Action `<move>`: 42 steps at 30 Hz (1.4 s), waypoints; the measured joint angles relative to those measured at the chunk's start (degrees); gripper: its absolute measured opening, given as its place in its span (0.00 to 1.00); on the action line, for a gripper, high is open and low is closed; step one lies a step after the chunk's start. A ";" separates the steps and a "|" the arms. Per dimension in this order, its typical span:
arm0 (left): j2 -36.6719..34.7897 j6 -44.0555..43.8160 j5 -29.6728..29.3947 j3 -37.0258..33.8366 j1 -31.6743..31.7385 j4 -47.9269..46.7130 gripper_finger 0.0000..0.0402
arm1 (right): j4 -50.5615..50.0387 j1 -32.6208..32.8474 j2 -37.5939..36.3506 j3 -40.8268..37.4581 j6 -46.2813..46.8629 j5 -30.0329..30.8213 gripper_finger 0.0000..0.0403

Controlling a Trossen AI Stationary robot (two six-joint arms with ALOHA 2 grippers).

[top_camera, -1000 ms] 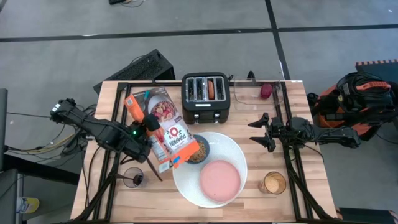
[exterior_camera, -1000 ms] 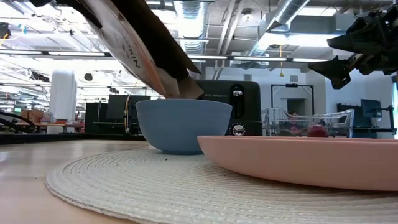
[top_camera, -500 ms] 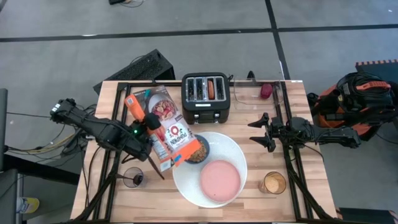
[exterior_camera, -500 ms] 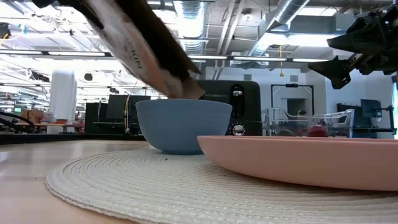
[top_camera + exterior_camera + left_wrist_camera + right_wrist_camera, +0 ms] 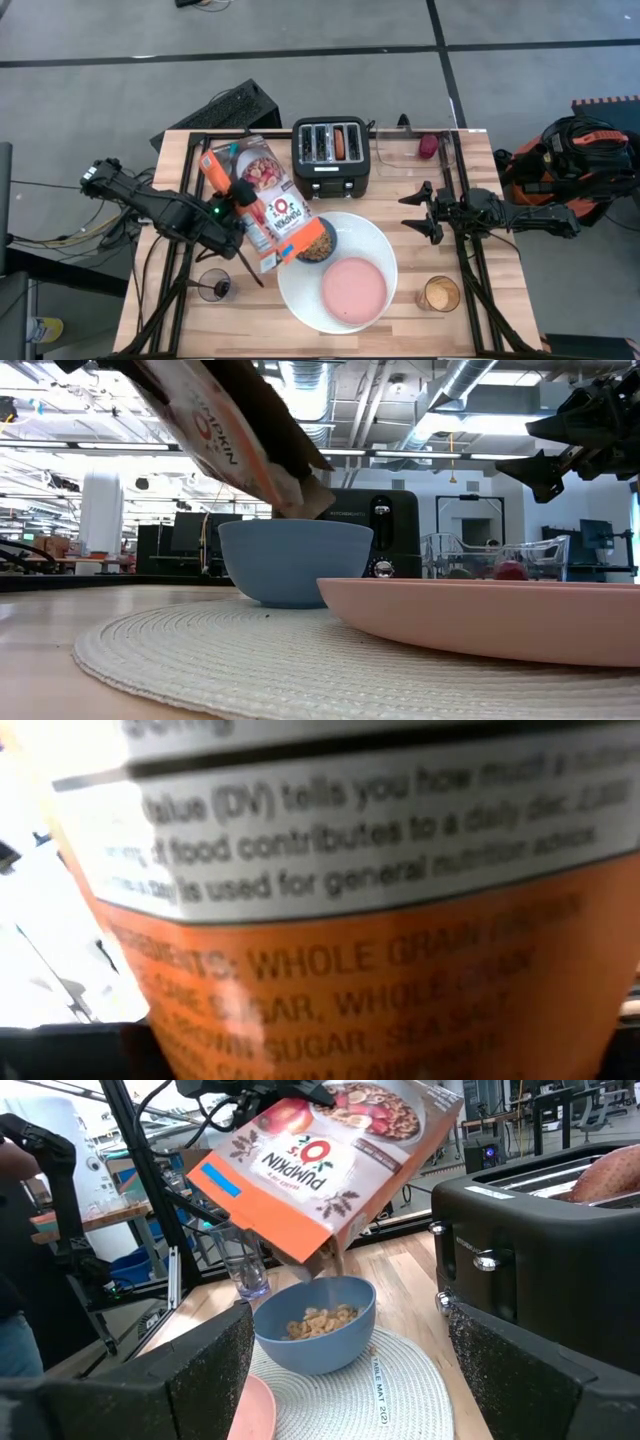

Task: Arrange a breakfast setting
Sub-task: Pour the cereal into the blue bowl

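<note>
Inside blue bowl [image 5: 314,1334], unlike low view: cereal [image 5: 318,1320]

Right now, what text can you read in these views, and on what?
"PUMPKIN O's": front of the orange cereal box, tilted over the small blue bowl.
"value (DV) tells you how much", "food contributes to a daily diet", "used for general nutrition advice", "WHOLE GRAIN", "SUGAR, WHOLE", "SEA SALT": box panel, left wrist view.
Black toaster badge: too small to read.

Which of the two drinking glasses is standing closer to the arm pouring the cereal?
The clear purplish tumbler, beside the left gripper; the amber glass stands across the white placemat.
</note>
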 joint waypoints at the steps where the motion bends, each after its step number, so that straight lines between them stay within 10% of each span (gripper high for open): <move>1: -0.14 -1.25 0.05 0.00 -0.01 -0.34 0.58 | 0.00 -0.01 0.01 0.02 0.00 0.00 0.88; 29: -8.07 -35.42 8.15 -0.01 -0.02 -3.22 0.58 | 0.00 0.01 0.02 0.01 0.00 0.00 0.88; 42: -12.26 -65.79 -4.05 -0.04 0.00 -1.13 0.58 | 0.01 0.01 0.01 0.02 0.00 0.00 0.88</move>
